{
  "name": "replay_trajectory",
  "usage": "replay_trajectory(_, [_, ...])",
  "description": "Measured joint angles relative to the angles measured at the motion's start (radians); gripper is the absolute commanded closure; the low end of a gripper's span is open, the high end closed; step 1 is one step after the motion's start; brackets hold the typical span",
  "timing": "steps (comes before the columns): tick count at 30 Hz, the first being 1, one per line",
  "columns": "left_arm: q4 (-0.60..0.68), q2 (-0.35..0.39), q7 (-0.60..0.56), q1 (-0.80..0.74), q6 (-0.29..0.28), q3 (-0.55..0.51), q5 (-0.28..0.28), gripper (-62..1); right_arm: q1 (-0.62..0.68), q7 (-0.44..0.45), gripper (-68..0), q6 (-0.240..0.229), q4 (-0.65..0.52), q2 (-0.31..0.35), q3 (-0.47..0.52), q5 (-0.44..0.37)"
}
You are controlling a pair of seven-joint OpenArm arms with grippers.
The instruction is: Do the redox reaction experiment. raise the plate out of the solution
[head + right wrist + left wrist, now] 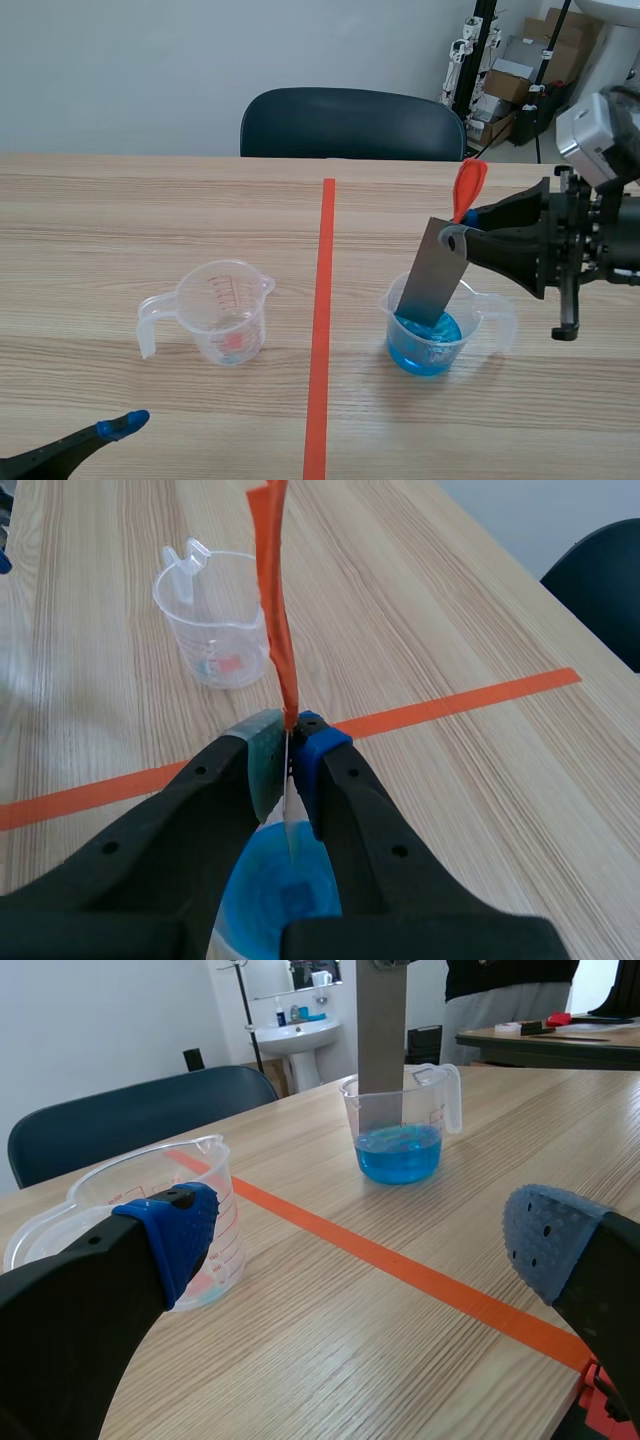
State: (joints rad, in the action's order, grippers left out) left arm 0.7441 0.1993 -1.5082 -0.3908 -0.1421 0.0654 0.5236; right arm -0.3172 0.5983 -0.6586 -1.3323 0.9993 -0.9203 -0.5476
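Note:
A grey metal plate (pixel 432 278) with an orange-red tab (pixel 469 187) on top leans into a clear measuring cup (pixel 432 333) of blue solution, its lower end in the liquid. My right gripper (pixel 458 236) is shut on the plate's upper end, just under the tab. From the right wrist view the plate (pixel 290 820) shows edge-on between the pads, with the blue solution (pixel 282 892) below. In the left wrist view the plate (pixel 381 1025) stands in the cup (pixel 400 1125) far ahead. My left gripper (pixel 360 1245) is open, low at the near left (pixel 120 426).
A second clear measuring cup (pixel 222 312) with red markings stands left of the orange-red tape line (pixel 322 320), close beside my left fingers (pixel 175 1230). A dark chair (pixel 350 125) stands behind the table. Shelving and boxes fill the far right corner.

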Motion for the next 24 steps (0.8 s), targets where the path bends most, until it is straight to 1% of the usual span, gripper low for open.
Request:
replay_trajectory(5, [0.000, 0.000, 0.000, 0.000, 0.000, 0.000, 0.000, -60.2, 0.000, 0.000, -0.4, 0.000, -0.053, 0.044, 0.000, -0.069])
replay_trajectory(10, [0.000, 0.000, 0.000, 0.000, 0.000, 0.000, 0.000, -60.2, 0.000, -0.001, -0.4, 0.000, -0.105, 0.093, 0.000, -0.082])
replay_trajectory(14, [0.000, 0.000, 0.000, 0.000, 0.000, 0.000, 0.000, -60.2, 0.000, 0.000, -0.4, 0.000, -0.145, 0.136, 0.000, -0.148])
replay_trajectory(20, [0.000, 0.000, 0.000, 0.000, 0.000, 0.000, 0.000, -60.2, 0.000, -0.002, -0.4, 0.000, -0.208, 0.230, 0.000, -0.214])
replay_trajectory(24, [0.000, 0.000, 0.000, 0.000, 0.000, 0.000, 0.000, -60.2, 0.000, -0.028, -0.4, 0.000, -0.259, 0.293, 0.000, -0.270])
